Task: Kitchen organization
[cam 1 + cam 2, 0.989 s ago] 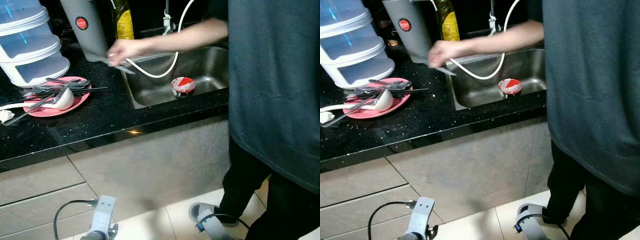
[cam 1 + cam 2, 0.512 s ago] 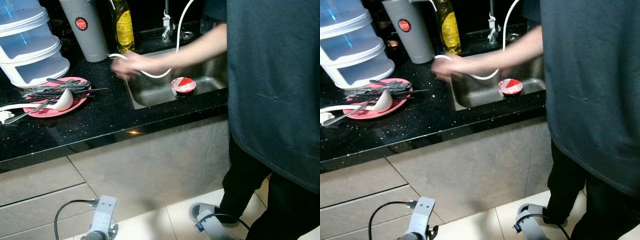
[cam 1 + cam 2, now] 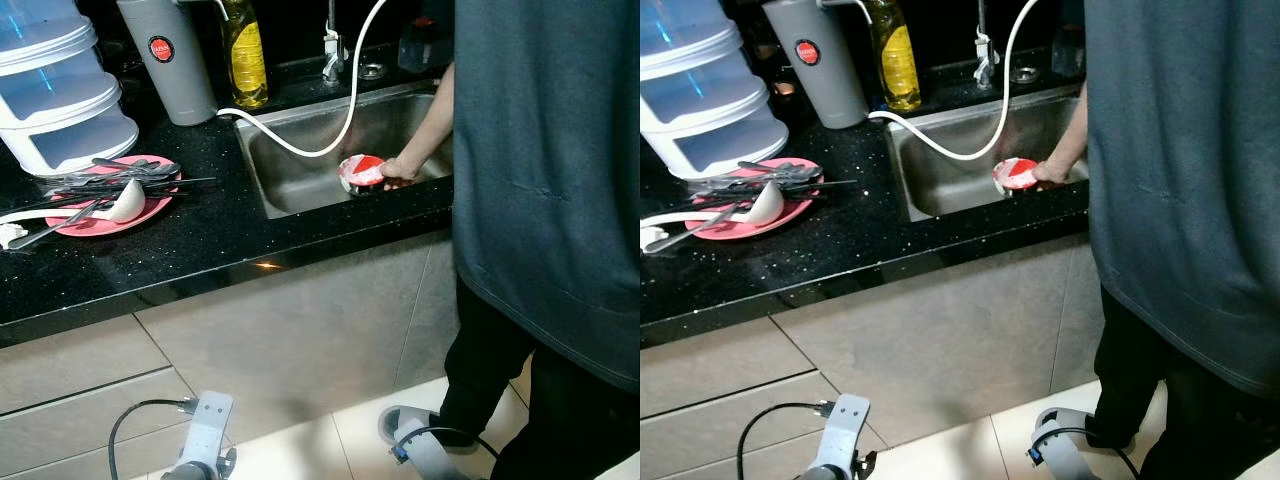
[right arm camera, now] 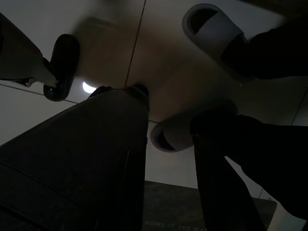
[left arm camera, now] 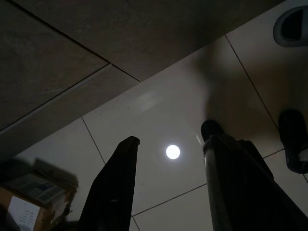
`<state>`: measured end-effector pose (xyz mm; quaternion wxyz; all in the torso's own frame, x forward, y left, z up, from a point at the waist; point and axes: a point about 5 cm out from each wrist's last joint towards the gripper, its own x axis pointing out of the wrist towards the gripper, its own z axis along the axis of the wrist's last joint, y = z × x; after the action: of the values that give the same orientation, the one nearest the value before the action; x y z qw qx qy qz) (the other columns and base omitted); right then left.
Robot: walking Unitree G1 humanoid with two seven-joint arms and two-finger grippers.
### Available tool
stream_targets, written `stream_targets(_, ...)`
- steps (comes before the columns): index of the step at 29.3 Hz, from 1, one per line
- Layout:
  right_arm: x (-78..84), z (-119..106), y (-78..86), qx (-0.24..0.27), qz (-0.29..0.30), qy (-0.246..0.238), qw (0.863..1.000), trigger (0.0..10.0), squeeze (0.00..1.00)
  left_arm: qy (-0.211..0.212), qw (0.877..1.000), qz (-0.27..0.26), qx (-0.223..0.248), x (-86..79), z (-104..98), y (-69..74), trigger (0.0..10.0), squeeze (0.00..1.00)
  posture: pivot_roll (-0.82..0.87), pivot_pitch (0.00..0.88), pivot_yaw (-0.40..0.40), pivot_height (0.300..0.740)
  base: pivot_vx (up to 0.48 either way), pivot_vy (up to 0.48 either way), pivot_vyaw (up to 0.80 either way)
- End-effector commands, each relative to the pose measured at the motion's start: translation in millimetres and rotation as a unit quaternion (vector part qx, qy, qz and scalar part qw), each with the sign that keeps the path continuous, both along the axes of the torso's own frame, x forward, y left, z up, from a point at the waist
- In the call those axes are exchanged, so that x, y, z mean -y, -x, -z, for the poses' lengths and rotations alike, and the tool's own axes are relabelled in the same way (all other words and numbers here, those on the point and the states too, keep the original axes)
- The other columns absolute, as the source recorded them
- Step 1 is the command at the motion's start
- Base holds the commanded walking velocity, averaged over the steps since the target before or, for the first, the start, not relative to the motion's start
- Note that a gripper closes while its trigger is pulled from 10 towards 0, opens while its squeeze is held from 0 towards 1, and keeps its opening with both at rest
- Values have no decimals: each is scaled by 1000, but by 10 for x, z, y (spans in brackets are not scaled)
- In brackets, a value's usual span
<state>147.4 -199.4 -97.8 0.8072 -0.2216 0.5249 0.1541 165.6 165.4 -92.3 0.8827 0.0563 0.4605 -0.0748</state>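
Person's hand (image 3: 402, 169) moved from tabletop (image 3: 200, 240) to sink bowl (image 3: 362, 170); both grippers idle, fingers spread; pink plate (image 3: 100, 215) clutter unsorted.

Head stereo pair looks down at counter (image 3: 200, 240) and sink (image 3: 300, 180), both shared. Wrist cameras face floor tiles (image 5: 159, 125), dim; slippers (image 4: 211, 29) apparently close.

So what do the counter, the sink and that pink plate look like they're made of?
Counter: polished black stone, probably granite, judging by its speckles and glossy reflection. Sink: brushed stainless steel, grey with a dull sheen. Pink plate: likely plastic or melamine, flat even colour; hard to be sure.
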Motion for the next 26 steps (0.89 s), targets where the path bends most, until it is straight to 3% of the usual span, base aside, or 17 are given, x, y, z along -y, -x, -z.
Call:
stream_targets(1, -99, 23, 23, -7, 0, -16, 1000, 10000, 0, -15, 1000, -5, -3, -104, -5, 0, 10000, 0, -23, 0, 140, 740, 0, 0, 0)
stream_targets(26, -77, 16, 12, -8, -5, -11, 1000, 10000, 0, -7, 1000, -6, -7, -54, 19, 53, 10000, 0, -25, 0, 129, 740, 0, 0, 0)
